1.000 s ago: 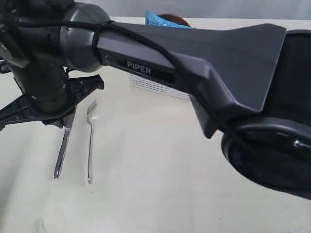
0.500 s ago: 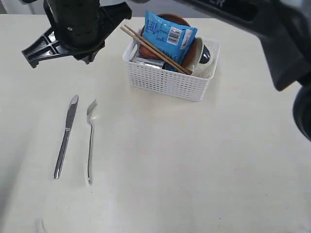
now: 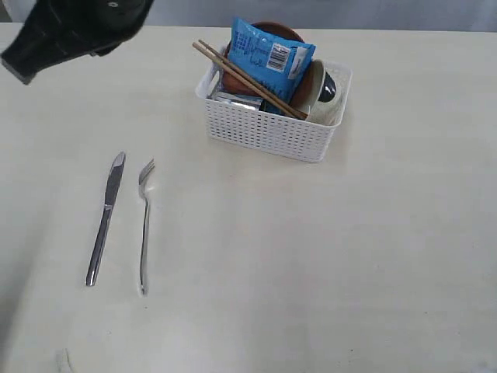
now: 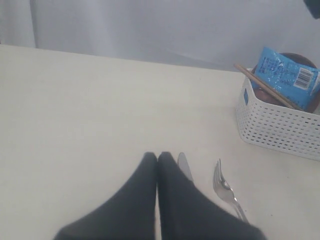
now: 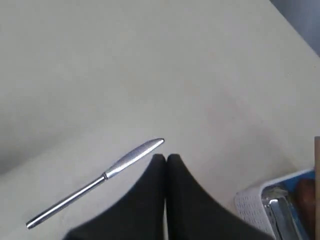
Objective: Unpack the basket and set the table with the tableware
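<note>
On the cream table (image 3: 311,256) the steel knife (image 3: 105,217) and fork (image 3: 144,225) lie side by side at the left. The white basket (image 3: 272,132) stands at the back. It holds two wooden chopsticks (image 3: 248,80), the pale bowl (image 3: 314,89), a brown plate (image 3: 276,29) and a shiny steel piece (image 3: 235,99). The red spoon is hidden. My right gripper (image 3: 23,61) hangs blurred at the top left, shut and empty (image 5: 166,157), above the knife (image 5: 100,180). My left gripper (image 4: 158,156) is shut and empty, held well above the table.
A blue snack packet (image 3: 268,54) leans on top of the basket's contents, partly covering the plate. Bare tabletop spreads to the right of the fork and in front of the basket. A grey wall backs the table's far edge (image 4: 125,55).
The right arm, which stretched across the view over the knife, has lifted away towards the top left. The knife now lies free beside the fork, and the basket is uncovered.
</note>
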Robot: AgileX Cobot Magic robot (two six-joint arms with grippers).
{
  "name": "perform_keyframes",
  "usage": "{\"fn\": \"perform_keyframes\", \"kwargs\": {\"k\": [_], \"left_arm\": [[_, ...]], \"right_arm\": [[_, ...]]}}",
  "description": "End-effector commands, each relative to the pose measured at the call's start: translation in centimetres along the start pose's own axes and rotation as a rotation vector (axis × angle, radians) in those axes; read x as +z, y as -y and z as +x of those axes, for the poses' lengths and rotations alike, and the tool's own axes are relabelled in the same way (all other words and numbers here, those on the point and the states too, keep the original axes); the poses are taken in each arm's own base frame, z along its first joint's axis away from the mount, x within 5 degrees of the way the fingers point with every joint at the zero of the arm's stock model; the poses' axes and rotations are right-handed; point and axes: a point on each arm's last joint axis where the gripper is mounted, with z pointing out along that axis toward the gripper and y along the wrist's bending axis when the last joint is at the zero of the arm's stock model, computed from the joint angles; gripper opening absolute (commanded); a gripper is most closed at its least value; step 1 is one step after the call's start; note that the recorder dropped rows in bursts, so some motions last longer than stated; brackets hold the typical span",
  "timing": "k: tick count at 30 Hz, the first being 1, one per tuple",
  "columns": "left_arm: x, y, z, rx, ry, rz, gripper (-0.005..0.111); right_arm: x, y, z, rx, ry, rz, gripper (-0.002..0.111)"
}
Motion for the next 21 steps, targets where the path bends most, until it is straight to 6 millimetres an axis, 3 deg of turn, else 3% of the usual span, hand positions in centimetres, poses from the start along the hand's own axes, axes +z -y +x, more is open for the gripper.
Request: {"fn": "perform_keyframes", "kwargs": {"k": [1,4,5,7,10,13,17,21], "left_arm": [[0.0,0.0,0.0,-0.004,0.01,0.002,0.0],[0.0,0.0,0.0,-0.004,0.01,0.002,0.0],[0.0,0.0,0.0,-0.004,0.01,0.002,0.0],[0.0,0.0,0.0,-0.004,0.01,0.002,0.0],[0.0,0.0,0.0,-0.004,0.01,0.002,0.0],[0.0,0.0,0.0,-0.004,0.01,0.002,0.0],[0.0,0.0,0.0,-0.004,0.01,0.002,0.0],[0.0,0.0,0.0,-0.004,0.01,0.002,0.0]], "right_arm": [[-1.3,2.1,3.8,0.034,0.004,0.007,0.0],[-1.9,2.6,7.0,0.154,-0.002,-0.014,0.0],[-1.4,2.3,9.0,0.208,-0.066,-0.046,0.0],[-0.5,1.1,10.5,0.224,-0.142,-0.082,0.0],[1.0,-1.6,11.8,0.243,-0.274,-0.112,0.0],[3.9,-4.2,13.7,0.305,-0.44,-0.106,0.0],[6.4,-6.7,15.1,0.351,-0.509,-0.116,0.0],[6.2,-10.2,14.4,0.36,-0.42,-0.197,0.027]]}}
